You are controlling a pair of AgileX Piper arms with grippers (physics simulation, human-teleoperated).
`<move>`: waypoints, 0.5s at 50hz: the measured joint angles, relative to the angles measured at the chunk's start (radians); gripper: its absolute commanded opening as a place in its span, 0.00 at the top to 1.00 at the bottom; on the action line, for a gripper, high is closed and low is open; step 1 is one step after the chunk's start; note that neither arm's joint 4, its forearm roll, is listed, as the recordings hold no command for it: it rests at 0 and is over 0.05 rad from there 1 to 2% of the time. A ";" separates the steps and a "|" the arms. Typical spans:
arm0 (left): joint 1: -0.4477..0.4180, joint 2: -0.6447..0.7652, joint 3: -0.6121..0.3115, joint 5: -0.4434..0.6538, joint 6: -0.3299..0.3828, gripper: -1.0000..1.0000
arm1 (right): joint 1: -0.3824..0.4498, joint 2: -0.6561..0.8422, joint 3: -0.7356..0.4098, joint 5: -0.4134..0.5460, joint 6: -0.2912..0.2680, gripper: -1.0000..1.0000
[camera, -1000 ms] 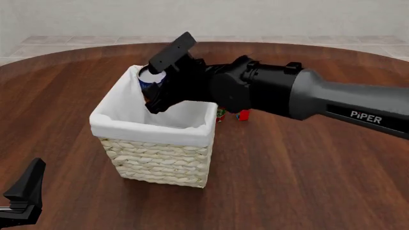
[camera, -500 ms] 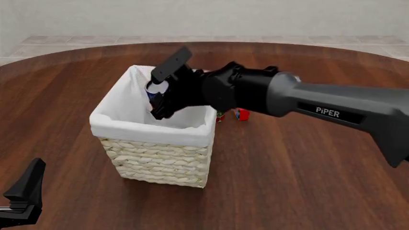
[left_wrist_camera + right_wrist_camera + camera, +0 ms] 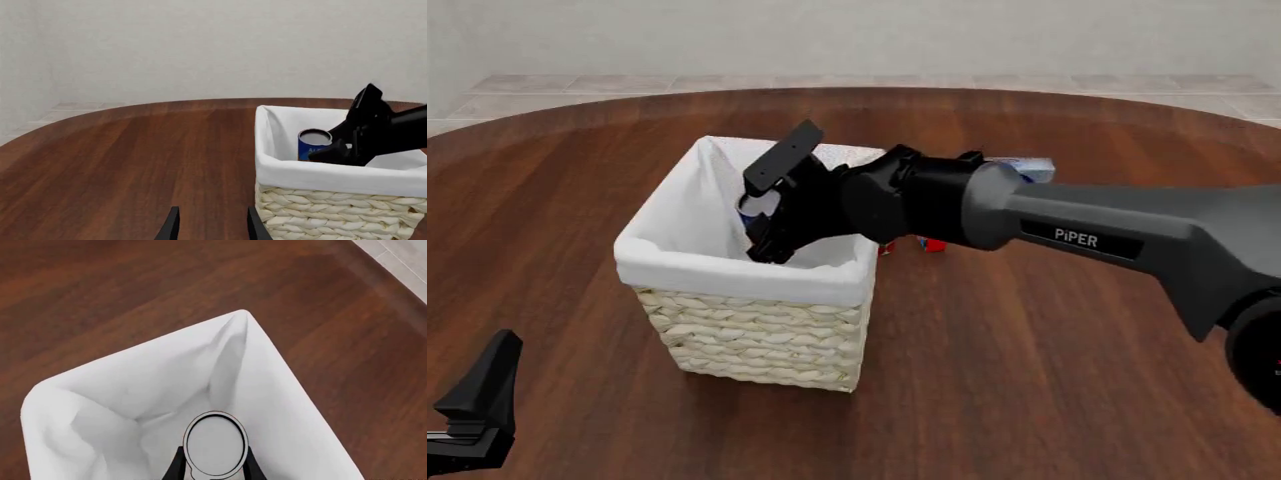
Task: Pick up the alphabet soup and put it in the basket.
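Observation:
The alphabet soup (image 3: 749,207), a blue-labelled can with a silver-grey top, is held inside the basket (image 3: 742,273), a cream wicker basket with a white liner. My right gripper (image 3: 777,214) is shut on the can, just below the rim near the far side. In the right wrist view the can's top (image 3: 215,442) sits between the fingers (image 3: 175,467) over the liner (image 3: 133,385). The left wrist view shows the can (image 3: 313,145) inside the basket (image 3: 333,172). My left gripper (image 3: 212,230) is open and empty, low at the near left (image 3: 474,412).
A small red-and-green can (image 3: 888,244) and a red object (image 3: 934,243) stand just behind the basket's right side, partly hidden by my right arm. A white and blue box (image 3: 1022,163) lies farther back. Brown wooden table (image 3: 1068,380) all around.
My right gripper has lowered the can from above the rim down into the basket, and the arm has tilted further downward. The left arm has not moved.

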 measured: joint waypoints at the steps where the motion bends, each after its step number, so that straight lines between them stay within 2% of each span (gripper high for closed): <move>1: 0.000 0.000 0.000 0.000 0.000 0.00 | 0.000 0.001 0.000 0.000 0.000 1.00; 4: 0.000 0.000 0.000 0.000 0.000 0.00 | -0.002 0.004 -0.001 0.002 -0.002 1.00; 5: 0.000 0.000 0.000 0.000 0.000 0.00 | -0.003 0.005 -0.001 0.003 -0.002 0.00; 25: 0.000 0.000 0.000 0.000 0.000 0.00 | -0.007 0.013 -0.015 0.008 0.012 0.00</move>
